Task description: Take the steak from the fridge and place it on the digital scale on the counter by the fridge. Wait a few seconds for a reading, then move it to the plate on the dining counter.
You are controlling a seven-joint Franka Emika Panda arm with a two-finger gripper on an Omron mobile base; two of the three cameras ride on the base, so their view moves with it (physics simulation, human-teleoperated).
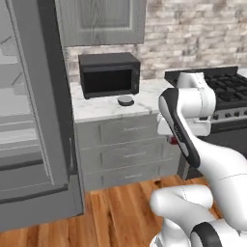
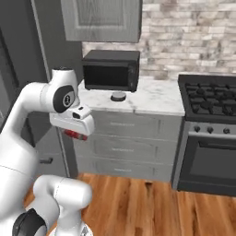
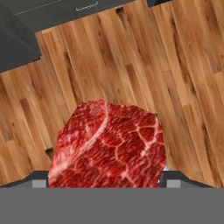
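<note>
The gripper (image 2: 76,133) is pinching the steak (image 3: 108,146) out over the wooden floor, below the counter's (image 2: 152,99) front edge, while the digital scale (image 2: 118,96) sits higher and farther back, just before the microwave (image 2: 110,70).

Fridge (image 1: 29,120) left, door open. Counter (image 1: 103,110) to its right, stove (image 2: 209,99) right of that. Microwave (image 1: 109,75) at counter back, scale (image 1: 126,100) in front of it. Steak (image 3: 109,146) in gripper (image 2: 76,134), above floor (image 3: 131,65), before drawers (image 2: 126,147).
</note>
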